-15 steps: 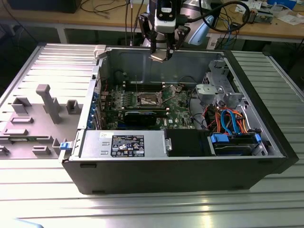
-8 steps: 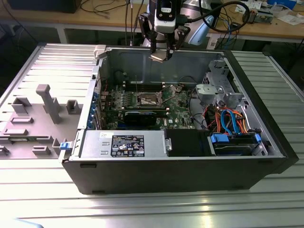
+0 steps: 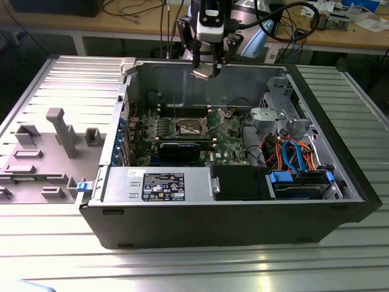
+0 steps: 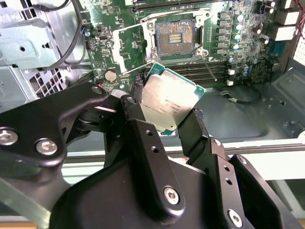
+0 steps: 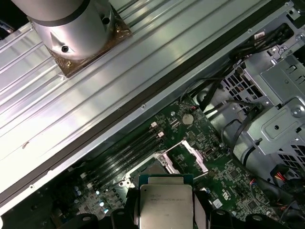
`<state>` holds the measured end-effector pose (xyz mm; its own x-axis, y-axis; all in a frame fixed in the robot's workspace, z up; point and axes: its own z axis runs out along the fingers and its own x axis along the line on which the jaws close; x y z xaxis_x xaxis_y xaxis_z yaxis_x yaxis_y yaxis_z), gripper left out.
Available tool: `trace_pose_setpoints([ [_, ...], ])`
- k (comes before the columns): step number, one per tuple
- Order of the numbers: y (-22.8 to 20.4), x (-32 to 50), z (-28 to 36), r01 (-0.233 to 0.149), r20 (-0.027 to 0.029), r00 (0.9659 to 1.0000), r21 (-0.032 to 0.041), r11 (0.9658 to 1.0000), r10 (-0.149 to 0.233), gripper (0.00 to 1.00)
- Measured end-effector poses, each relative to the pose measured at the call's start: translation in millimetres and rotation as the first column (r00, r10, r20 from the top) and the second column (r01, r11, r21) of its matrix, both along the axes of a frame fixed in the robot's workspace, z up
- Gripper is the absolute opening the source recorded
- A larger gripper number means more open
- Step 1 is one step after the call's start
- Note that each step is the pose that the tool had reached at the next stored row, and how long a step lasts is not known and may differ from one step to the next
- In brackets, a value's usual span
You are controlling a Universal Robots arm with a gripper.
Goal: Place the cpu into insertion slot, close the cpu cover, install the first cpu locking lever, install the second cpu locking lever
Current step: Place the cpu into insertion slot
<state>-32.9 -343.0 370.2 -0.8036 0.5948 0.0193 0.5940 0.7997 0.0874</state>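
My gripper [image 3: 205, 70] hangs above the back wall of the open computer case, shut on the cpu [image 3: 203, 73]. In both wrist views the cpu [image 4: 169, 101] [image 5: 165, 202] is a silver-topped square chip clamped by its edges between two black fingers [image 4: 193, 129]. The insertion slot [image 3: 189, 126] [image 4: 175, 39] lies open and bare on the green board, well below the cpu. The cpu cover [image 3: 219, 114] [image 4: 127, 47] [image 5: 190, 155] stands swung up beside the slot. Thin wire levers [image 4: 209, 62] stick out loose near the slot.
The case [image 3: 316, 219] holds a silver power supply [image 3: 158, 184] at the front, a metal drive cage [image 3: 276, 118] with coloured cables at the exterior view's right, and a black card [image 3: 182, 149] in front of the slot. A grey fixture block [image 3: 61, 131] sits at the exterior view's left.
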Motion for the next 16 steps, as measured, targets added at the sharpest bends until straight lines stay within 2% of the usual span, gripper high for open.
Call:
trace_pose_setpoints([
  [4,0.0,0.0,-0.1,0.043,-0.0002,0.9991,-0.0001,0.9991,-0.043,0.55],
  [11,0.0,0.0,-0.3,0.082,-0.0002,0.9966,-0.0001,0.9966,-0.082,0.55],
  [12,0.0,0.0,-0.4,0.096,-0.0002,0.9954,-0.0001,0.9954,-0.096,0.55],
  [13,0.0,0.0,-0.5,0.122,-0.0003,0.9926,-0.0001,0.9926,-0.122,0.55],
  [16,0.0,0.0,-0.7,0.153,-0.0003,0.9882,-0.0001,0.9882,-0.153,0.55],
])
